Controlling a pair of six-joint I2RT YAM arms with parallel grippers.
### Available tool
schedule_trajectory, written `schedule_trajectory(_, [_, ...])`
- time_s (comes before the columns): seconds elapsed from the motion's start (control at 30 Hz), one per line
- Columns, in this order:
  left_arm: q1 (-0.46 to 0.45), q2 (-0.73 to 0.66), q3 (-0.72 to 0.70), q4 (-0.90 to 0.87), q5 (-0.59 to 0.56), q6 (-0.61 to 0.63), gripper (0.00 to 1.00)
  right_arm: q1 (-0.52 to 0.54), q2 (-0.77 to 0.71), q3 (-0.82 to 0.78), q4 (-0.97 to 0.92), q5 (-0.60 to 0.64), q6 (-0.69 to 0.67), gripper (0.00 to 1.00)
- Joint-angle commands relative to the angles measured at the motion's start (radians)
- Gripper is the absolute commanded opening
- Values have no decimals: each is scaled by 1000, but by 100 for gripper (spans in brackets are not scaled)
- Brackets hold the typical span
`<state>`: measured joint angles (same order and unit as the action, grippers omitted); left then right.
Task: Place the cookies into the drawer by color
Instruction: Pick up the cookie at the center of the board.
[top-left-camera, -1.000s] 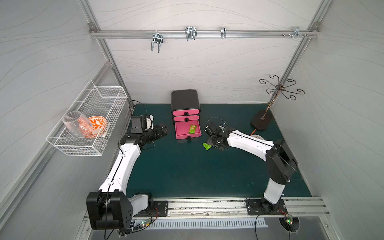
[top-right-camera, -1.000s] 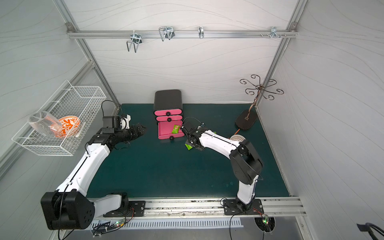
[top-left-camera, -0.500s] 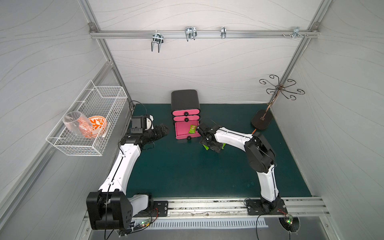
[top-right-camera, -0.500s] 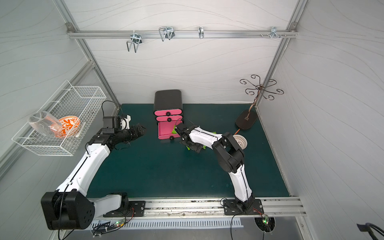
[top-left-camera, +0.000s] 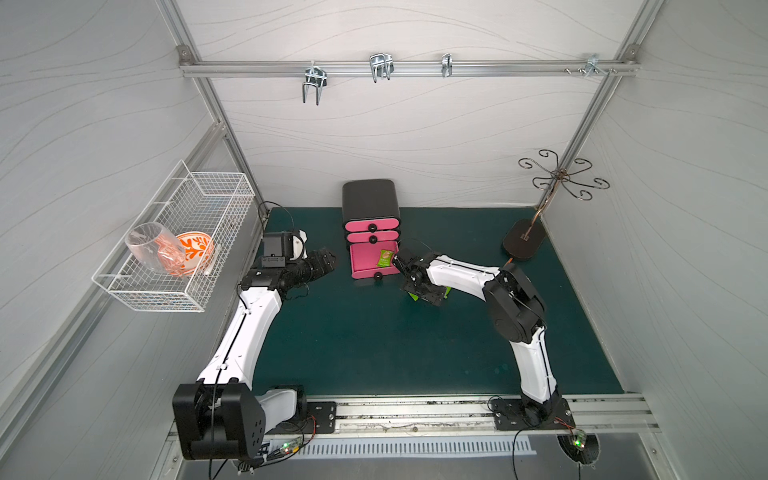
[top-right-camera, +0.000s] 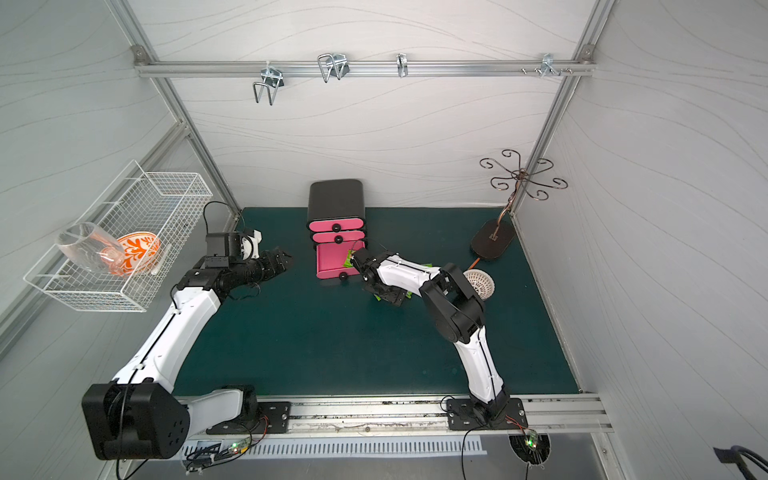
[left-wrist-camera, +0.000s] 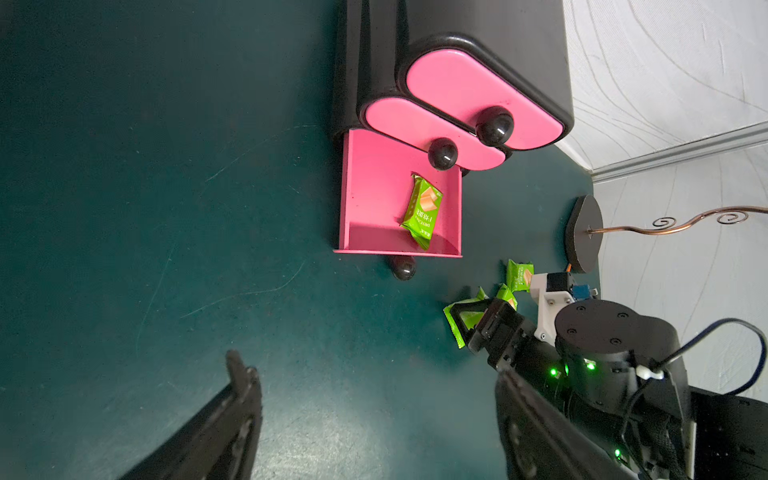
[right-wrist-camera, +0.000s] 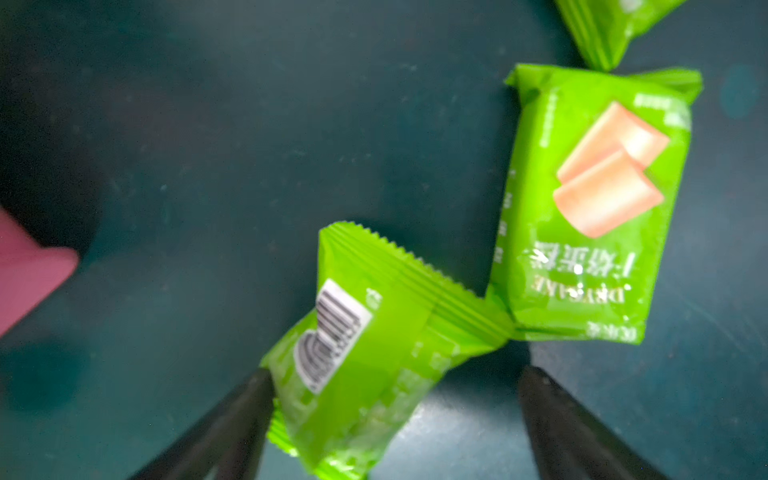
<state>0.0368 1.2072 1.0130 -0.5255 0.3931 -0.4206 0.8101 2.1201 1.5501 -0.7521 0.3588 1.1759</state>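
Jaws of right claw (right-wrist-camera: 397, 372) spread around one green cookie (right-wrist-camera: 365, 332).

The left arm (top-left-camera: 249, 332) stretches forward from its base and bends at the wrist toward the middle. The left gripper (top-left-camera: 323, 264) lies about level and points sideways. In the left wrist view its two black fingers (left-wrist-camera: 245, 399) stand far apart. The right arm (top-left-camera: 534, 365) goes forward to a big black elbow (top-left-camera: 515, 307), then folds in toward the middle. The right gripper (top-left-camera: 422, 292) tips downward, and in the right wrist view its fingers (right-wrist-camera: 232, 428) are spread wide too.
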Motion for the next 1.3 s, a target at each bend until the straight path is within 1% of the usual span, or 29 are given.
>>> schedule_trajectory(0.0, [5,-11,3,35,-5,3,89,-4,3,-60,-44,-13,-14,75])
schedule_trajectory(0.07, [5,-11,4,33,-7,3,89,-5,-15,-76,-33,-12,-22,69])
schedule_trajectory(0.2, [5,-12,4,32,-7,3,89,-8,-46,-111,4,-12,-62,51])
schedule_trajectory(0.3, [5,-12,4,33,-8,3,89,-7,-72,-124,25,-11,-114,42])
schedule_trajectory(0.43, [5,-11,4,33,-7,2,89,7,-141,-160,109,-16,-234,34])
schedule_trajectory(0.53, [4,-12,3,32,-7,2,89,25,-208,-183,172,-8,-341,31])
schedule_trajectory(0.63, [4,-11,4,32,-7,1,89,30,-259,-181,227,-48,-476,31])
schedule_trajectory(0.7, [4,-12,4,33,-7,0,89,40,-281,-168,269,-98,-581,31])
schedule_trajectory(0.8, [5,-13,4,33,-7,0,89,52,-285,-121,318,-177,-712,33])
schedule_trajectory(0.9, [4,-15,4,31,-9,3,89,51,-241,-37,333,-246,-803,33])
schedule_trajectory(1.0, [5,-17,4,31,-11,3,89,38,-161,81,320,-265,-850,33])
schedule_trajectory(1.1, [5,-16,4,31,-11,3,89,17,-64,198,301,-292,-866,33])
schedule_trajectory(1.27, [4,-14,4,32,-11,3,89,4,55,319,307,-313,-865,33])
